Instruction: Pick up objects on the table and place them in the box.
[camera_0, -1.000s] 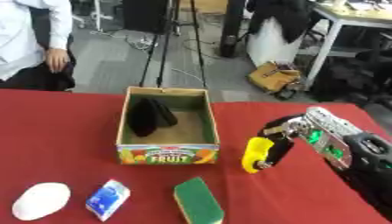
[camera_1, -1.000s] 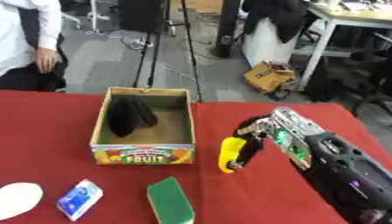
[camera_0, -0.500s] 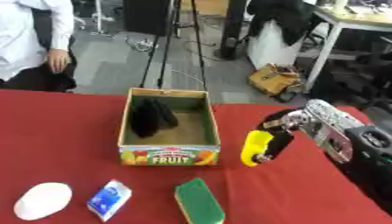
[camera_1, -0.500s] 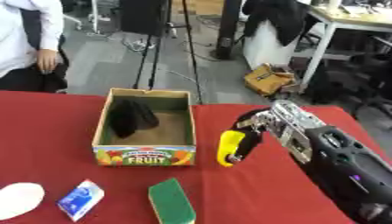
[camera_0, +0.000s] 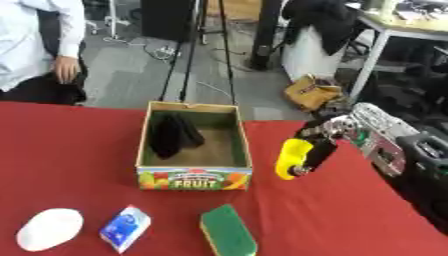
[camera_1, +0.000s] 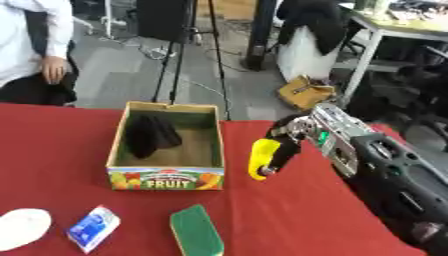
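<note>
My right robot hand (camera_0: 319, 145) has its fingers curled round a yellow object (camera_0: 291, 157), held above the red table (camera_0: 70, 145) just right of the box (camera_0: 193, 175). A black item (camera_0: 171, 134) lies inside the box. A white oval thing (camera_0: 50, 228), a blue-white packet (camera_0: 124, 227) and a green sponge (camera_0: 228, 237) lie on the table nearer me.

A yellow banana-shaped object (camera_0: 291, 157) hangs upright right of the open cardboard box (camera_0: 194, 176) holding something black (camera_0: 171, 134).
</note>
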